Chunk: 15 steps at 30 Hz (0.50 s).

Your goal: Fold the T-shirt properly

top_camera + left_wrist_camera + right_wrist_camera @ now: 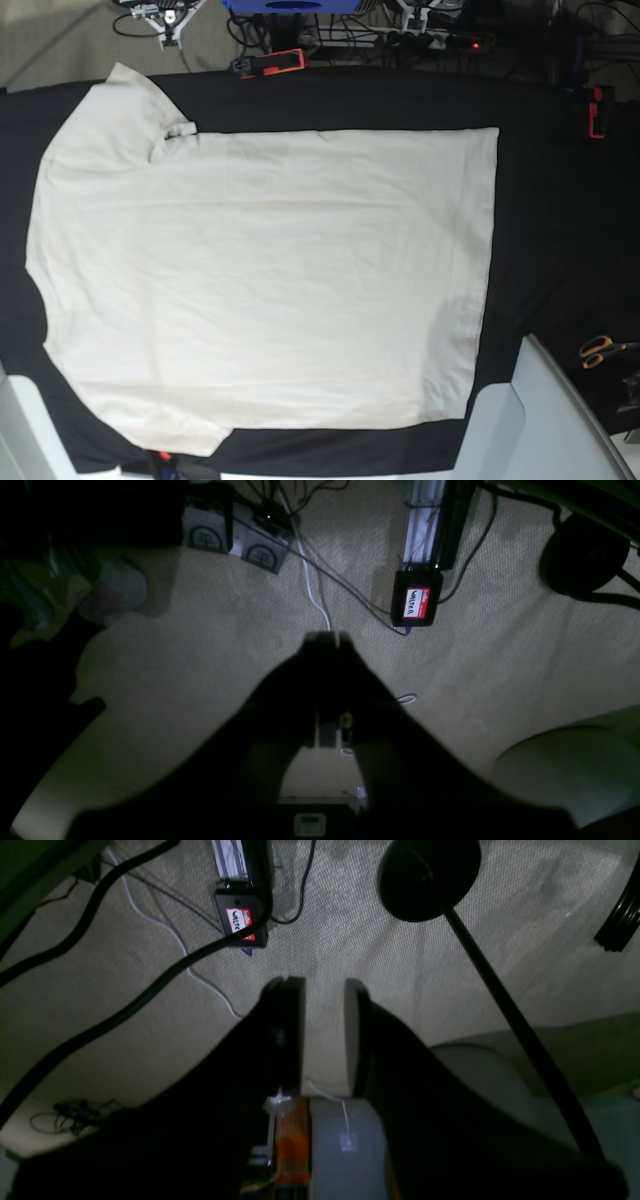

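Observation:
The cream T-shirt [270,270] lies spread flat on the black table cloth [560,220] in the base view. Its sleeves are on the left and its straight hem is on the right. Neither wrist view shows it; both look down at beige carpet. In the left wrist view my left gripper [330,639] is shut, its dark fingertips pressed together with nothing between them. My right gripper [324,990] stands open in the right wrist view, with bare carpet showing in the gap. Grey arm parts [530,420] show at the base view's bottom edge.
Orange-handled scissors [600,350] lie on the cloth at the right. Red clamps [275,63] [597,112] grip the table's far and right edges. On the carpet below are cables, a black box with a red name label [416,601] [240,922] and a black round stand base [430,877].

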{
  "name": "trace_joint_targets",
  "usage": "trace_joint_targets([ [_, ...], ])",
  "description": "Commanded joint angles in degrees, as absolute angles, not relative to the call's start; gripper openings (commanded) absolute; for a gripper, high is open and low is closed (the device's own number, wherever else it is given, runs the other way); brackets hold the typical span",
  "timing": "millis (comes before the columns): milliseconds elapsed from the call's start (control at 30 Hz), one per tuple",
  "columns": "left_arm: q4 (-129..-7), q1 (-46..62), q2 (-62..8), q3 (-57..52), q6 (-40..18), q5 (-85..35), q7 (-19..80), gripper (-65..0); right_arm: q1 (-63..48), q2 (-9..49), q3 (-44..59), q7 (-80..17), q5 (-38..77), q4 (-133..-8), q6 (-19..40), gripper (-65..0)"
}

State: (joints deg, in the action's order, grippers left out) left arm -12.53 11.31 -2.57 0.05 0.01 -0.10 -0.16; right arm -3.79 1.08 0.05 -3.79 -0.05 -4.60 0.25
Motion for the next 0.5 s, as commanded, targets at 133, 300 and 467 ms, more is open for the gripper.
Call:
trace_joint_targets([
  [133,-12.5,11.8,-2.8,0.1,0.3,0.1,0.0,-65.0,-4.2,0.0,0.0,-3.3,-0.1,-4.4,0.1,-51.5],
  [300,-12.5,12.2,-2.9,0.1,0.3,0.2,0.0,-65.0,-6.5,0.0,0.1,-2.2,0.0,-5.3,0.1,-51.6],
  [467,-12.5,12.2,-3.6,0.1,0.3,0.1,0.0,-65.0,-10.5,0.0,0.3,3.8,0.1,-8.8,0.1,-51.5],
])
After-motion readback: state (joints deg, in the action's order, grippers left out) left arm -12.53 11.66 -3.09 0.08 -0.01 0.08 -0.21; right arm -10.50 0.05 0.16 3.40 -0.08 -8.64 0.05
